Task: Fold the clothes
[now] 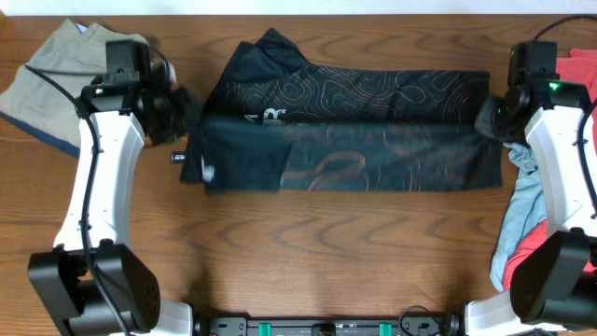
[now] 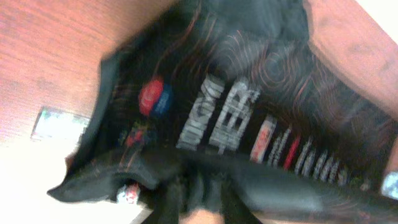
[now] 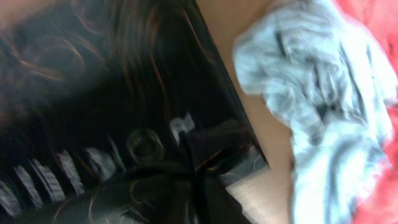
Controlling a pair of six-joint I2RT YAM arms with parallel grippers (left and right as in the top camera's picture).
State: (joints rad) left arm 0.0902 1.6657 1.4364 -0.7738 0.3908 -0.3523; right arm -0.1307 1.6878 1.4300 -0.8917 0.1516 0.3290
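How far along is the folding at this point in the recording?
Early. Done: the black jersey lies as a long band, apparently folded once lengthwise. In hand: the left gripper and right gripper seem to pinch its two ends, with fabric bunching in both wrist views. Left: further folds, plus the tan garment, pale blue-grey garment and red garment, all unfolded.

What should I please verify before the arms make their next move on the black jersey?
1. Left tool grips black jersey: fabric gathers at it, ok.
2. Right tool grips the other end: likewise, ok.
3. Jersey folded lengthwise, lying flat: ok.
4. Pale blue-grey garment apart from jersey's edge: ok.
5. Small tag outside the fold: ok.
6. Wrist views sharp: not ok, blurred.
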